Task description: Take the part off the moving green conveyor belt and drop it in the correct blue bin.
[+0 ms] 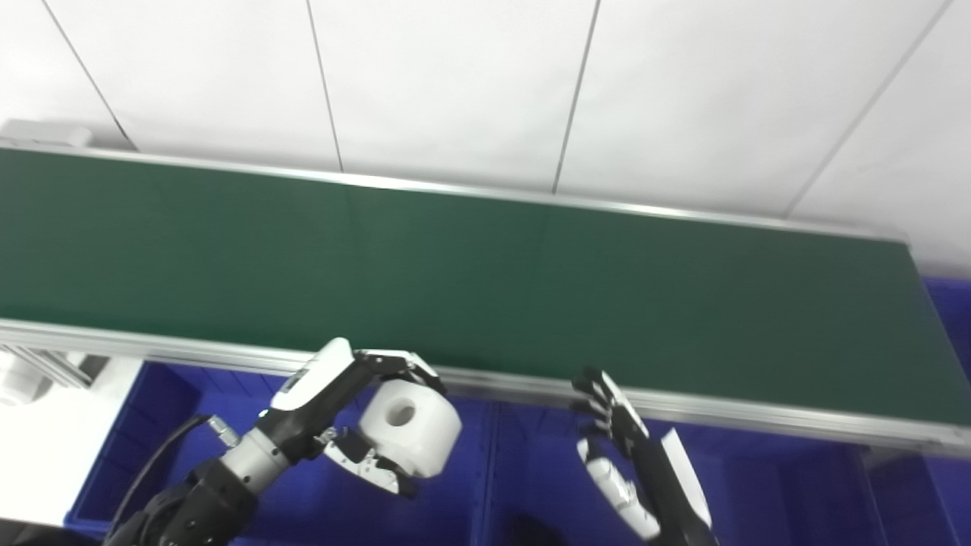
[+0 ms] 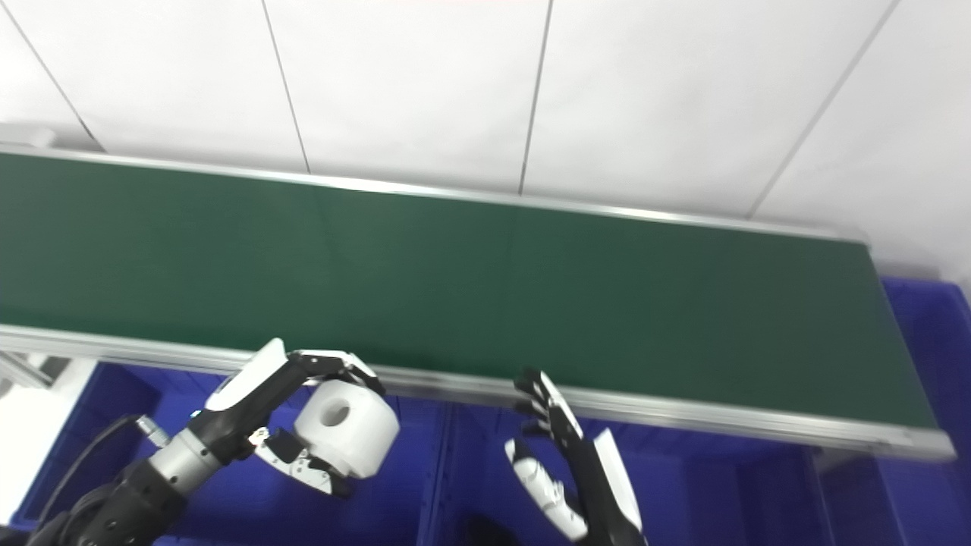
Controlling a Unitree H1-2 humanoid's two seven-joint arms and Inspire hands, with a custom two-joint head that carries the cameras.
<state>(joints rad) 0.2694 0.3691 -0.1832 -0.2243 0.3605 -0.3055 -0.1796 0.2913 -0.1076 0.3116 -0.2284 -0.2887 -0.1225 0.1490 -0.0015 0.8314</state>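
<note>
My left hand (image 1: 356, 413) is shut on a white cylindrical part with a round hole in its end (image 1: 411, 425). It holds the part below the near rail of the green conveyor belt (image 1: 485, 280), above a blue bin (image 1: 318, 485). The hand (image 2: 292, 413) and the part (image 2: 347, 428) also show in the right eye view. My right hand (image 1: 618, 447) is open and empty, fingers spread, just below the belt's near rail over another blue bin (image 1: 546, 470). No part lies on the belt.
Blue bins run along below the belt; one more stands at the far right (image 1: 948, 303). An aluminium rail (image 1: 743, 413) edges the belt's near side. A white surface (image 1: 45, 440) lies at the lower left. White wall panels are behind.
</note>
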